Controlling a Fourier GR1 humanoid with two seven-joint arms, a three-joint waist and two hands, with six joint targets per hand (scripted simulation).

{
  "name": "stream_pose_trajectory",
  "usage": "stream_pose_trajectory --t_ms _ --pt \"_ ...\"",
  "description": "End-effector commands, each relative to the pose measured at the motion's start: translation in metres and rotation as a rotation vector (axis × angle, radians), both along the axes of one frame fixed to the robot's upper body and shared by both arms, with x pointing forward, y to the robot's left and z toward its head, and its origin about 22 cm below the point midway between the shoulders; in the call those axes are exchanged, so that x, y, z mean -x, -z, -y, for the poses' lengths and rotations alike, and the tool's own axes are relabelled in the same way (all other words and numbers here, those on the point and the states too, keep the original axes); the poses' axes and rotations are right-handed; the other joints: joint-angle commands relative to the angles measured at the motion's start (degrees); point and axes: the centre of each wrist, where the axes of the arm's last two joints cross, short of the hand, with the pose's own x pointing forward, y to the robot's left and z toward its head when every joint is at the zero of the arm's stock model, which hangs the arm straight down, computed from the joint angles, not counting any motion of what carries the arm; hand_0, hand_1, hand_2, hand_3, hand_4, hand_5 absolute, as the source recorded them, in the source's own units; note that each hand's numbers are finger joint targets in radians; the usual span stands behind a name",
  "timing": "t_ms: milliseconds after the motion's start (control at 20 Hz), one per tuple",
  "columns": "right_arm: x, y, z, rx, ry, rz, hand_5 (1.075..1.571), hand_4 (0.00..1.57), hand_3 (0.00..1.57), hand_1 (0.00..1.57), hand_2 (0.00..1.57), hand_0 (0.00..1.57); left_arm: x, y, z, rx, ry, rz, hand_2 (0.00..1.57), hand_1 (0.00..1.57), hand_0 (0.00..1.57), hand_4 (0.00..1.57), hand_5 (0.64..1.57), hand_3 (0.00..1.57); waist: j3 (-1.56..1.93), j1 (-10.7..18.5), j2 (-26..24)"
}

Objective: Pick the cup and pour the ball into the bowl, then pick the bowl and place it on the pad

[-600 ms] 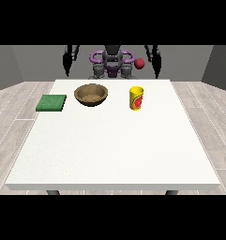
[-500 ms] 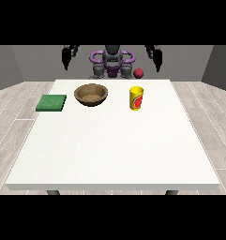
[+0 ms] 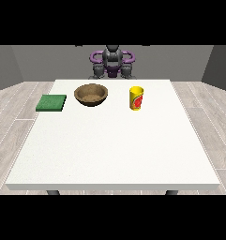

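I see the yellow cup (image 3: pixel 136 98) standing upright on the table (image 3: pixel 114 150), toward the far edge and a little right of the middle, with a red mark on its side. From this angle I cannot see into it, so I cannot tell whether the ball is inside — no ball shows anywhere on the table.

Left of the cup, well apart from it and also near the far edge, sits the brown wooden bowl (image 3: pixel 91 94). Its inside is visible and holds nothing. Further left again, near the far left corner, the green pad (image 3: pixel 51 102) lies flat on the table, apart from the bowl, with nothing on it.

The near half of the table carries nothing I can make out.

Behind the far edge I see the robot's torso (image 3: pixel 112 62), dark grey with purple at the shoulders. Neither hand shows in my view — so I cannot tell whether their fingers are spread, pressed together or pinching anything.
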Motion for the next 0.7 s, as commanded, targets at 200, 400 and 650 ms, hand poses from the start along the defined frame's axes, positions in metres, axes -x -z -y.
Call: stream_pose_trajectory --t_ms 200,400,650 --pt "0.027 -0.022 -0.096 -0.068 -0.008 -0.18 1.571 0.57 0.0 0.0 0.0 0.0 0.016 -0.018 0.013 0.127 0.067 -0.097 0.0 0.0 0.0 0.0 1.536 0.0 0.21 0.6 -2.7" --pt "-0.001 -0.073 -0.111 0.016 -0.054 0.036 1.569 0.3 0.0 0.0 0.0 0.0 -0.002 -0.037 0.016 0.076 0.07 0.057 0.0 0.0 0.0 0.0 1.518 0.0 0.22 -1.6 8.8" --pt "-0.021 -0.078 -0.092 0.027 -0.045 0.215 1.569 0.0 0.0 0.0 0.0 0.0 -0.034 -0.07 0.004 0.024 0.041 0.324 0.0 0.0 0.0 0.0 1.512 0.0 0.24 -3.7 25.2"
